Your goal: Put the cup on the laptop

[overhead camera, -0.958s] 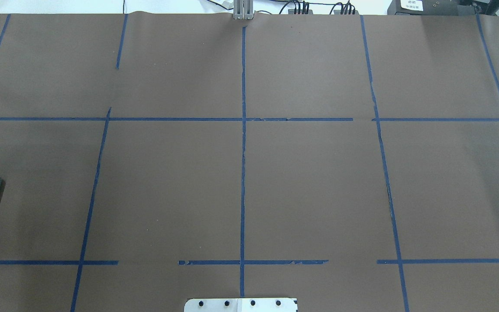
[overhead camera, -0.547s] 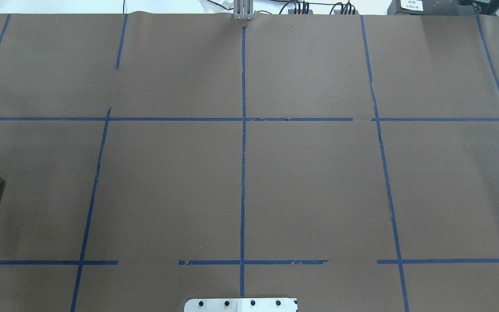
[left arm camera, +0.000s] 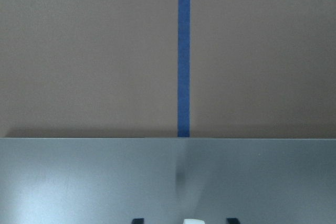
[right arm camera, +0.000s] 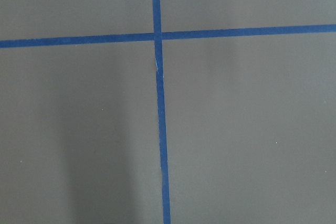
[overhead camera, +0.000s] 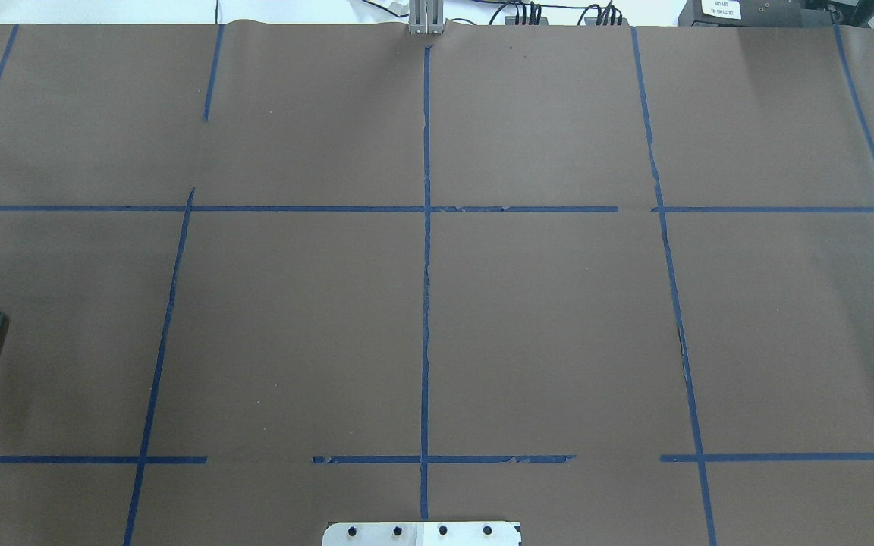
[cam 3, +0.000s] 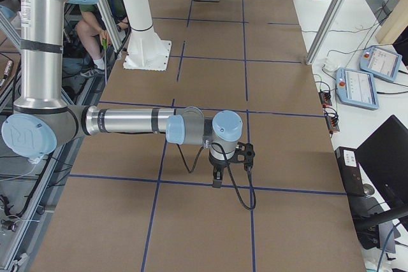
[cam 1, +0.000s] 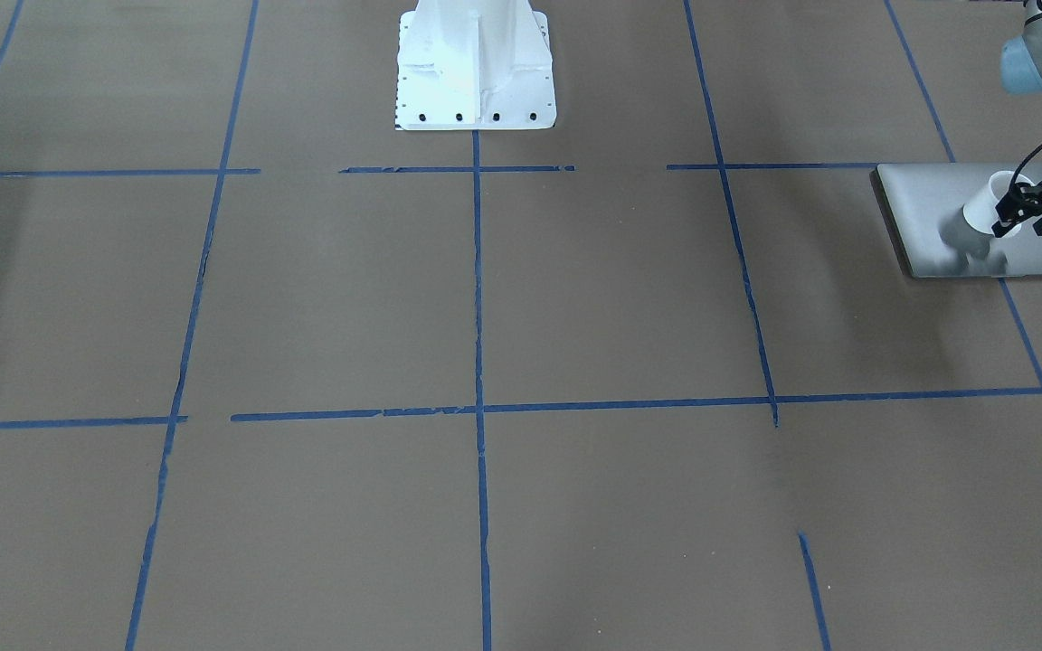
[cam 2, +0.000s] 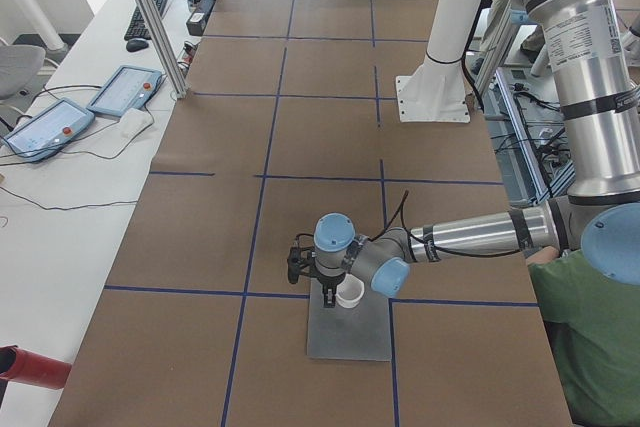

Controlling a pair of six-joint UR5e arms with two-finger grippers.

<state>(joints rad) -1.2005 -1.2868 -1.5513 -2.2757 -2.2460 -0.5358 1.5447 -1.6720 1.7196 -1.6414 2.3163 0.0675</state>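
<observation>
**Cup upright on the middle of the laptop, left end effector at it**

The laptop [cam 1: 923, 203] lies flat and closed on the desk [cam 1: 575, 298]. Its long axis runs along the desk's length, and the overhead view catches only one of its ends. The cup [cam 1: 987, 203] is near the middle of the laptop, upright with its mouth up. Which way its handle points cannot be made out. The lid beneath it carries a soft dark reflection, and whether the cup's base actually touches the lid cannot be told.

The left end effector [cam 1: 1023, 221] points down over the laptop, right at the cup's rim. In the left wrist view its two fingertips [left arm camera: 137, 220] stand apart along the laptop's long axis, with a sliver of white cup between them. Whether they press on the cup cannot be told.

The right end effector [cam 3: 217, 181] is well apart from the laptop, past the pedestal, and points down over bare brown desk near a crossing of blue tape lines [right arm camera: 160, 129]. Its width cannot be judged.
</observation>
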